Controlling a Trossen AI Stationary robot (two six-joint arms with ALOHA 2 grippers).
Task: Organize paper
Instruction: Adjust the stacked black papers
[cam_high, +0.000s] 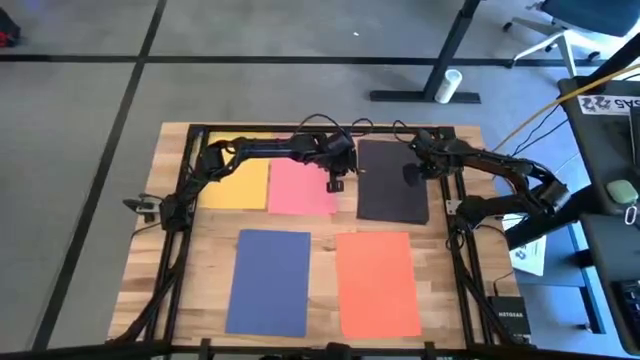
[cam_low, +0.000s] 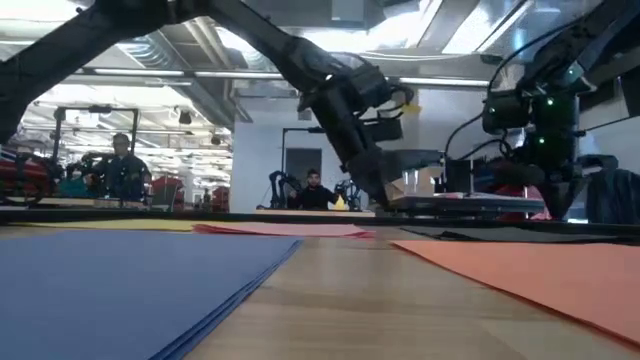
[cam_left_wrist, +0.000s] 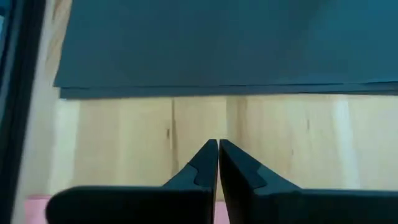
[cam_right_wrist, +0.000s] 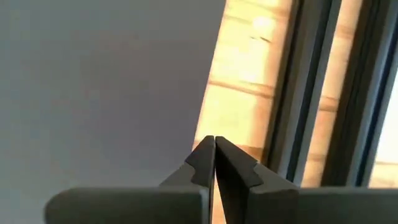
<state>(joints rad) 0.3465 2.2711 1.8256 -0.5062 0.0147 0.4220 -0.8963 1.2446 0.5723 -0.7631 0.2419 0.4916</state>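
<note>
Five stacks of coloured paper lie flat on the wooden table: yellow (cam_high: 238, 185) and pink (cam_high: 300, 188) at the far left, black (cam_high: 390, 185) at the far right, navy blue (cam_high: 270, 280) and orange (cam_high: 378, 282) along the near side. My left gripper (cam_high: 336, 184) is shut and points down over the bare wood strip between the pink stack and the black stack (cam_left_wrist: 236, 43). My right gripper (cam_high: 410, 175) is shut over the black stack (cam_right_wrist: 99, 93), close to its right edge. My left gripper has its shut fingertips (cam_left_wrist: 211, 152) over the bare wood beside the black stack's edge; I cannot tell whether they touch the table. My right gripper points its shut fingertips (cam_right_wrist: 208, 149) down at the black stack's right edge (cam_right_wrist: 205, 118); whether they touch it cannot be told.
A black metal frame (cam_high: 190, 130) runs round the table and stands close to my right gripper (cam_right_wrist: 311, 93). A white printed sheet (cam_high: 528, 255) and a dark box (cam_high: 505, 315) lie off the table's right side. People show in the room beyond (cam_low: 120, 165).
</note>
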